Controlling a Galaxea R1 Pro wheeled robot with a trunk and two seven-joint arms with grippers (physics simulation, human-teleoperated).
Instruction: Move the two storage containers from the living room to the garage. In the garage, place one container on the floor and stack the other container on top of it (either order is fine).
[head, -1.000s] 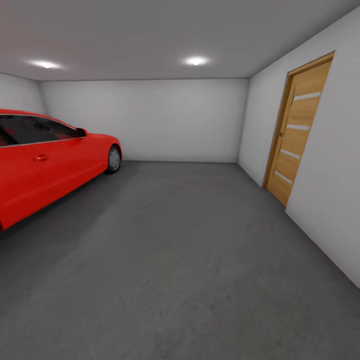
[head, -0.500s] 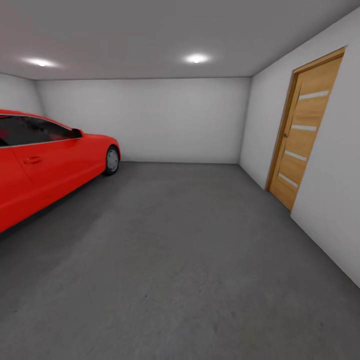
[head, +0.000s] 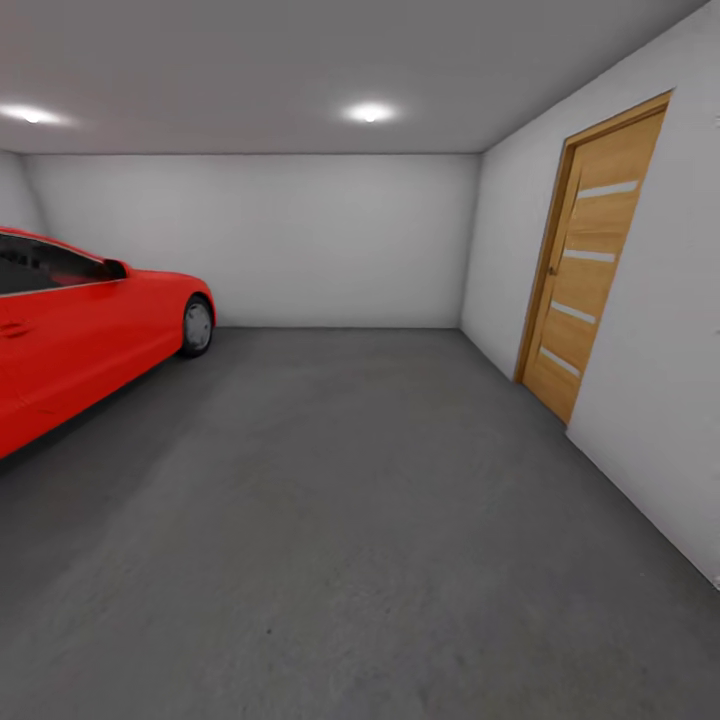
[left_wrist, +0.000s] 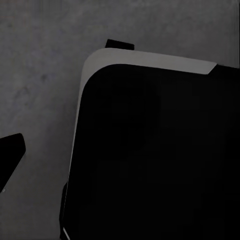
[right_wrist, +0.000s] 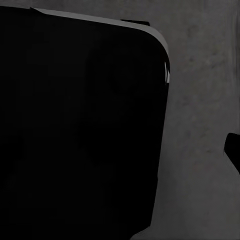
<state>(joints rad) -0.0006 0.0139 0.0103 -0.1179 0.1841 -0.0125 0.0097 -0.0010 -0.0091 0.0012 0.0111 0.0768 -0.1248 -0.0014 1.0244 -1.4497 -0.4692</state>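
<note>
1. The room was a bare garage with plain white-grey walls (head: 330, 240) and a flat grey ceiling (head: 300, 60).
2. Two round recessed ceiling lights (head: 369, 112) glowed overhead, one near the middle and one at the far left.
3. The dark grey, matte concrete floor (head: 350, 520) ran to the back wall.
4. A glossy red coupe car (head: 80, 330) stood along the left side.
5. A light brown wooden door with pale horizontal strips (head: 585, 270) was set in the right wall, closed.

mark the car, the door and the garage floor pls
car (head: 90, 330), head view, on its red side panel.
door (head: 585, 270), head view, on its wooden middle.
floor (head: 340, 500), head view, on bare grey concrete.
</note>
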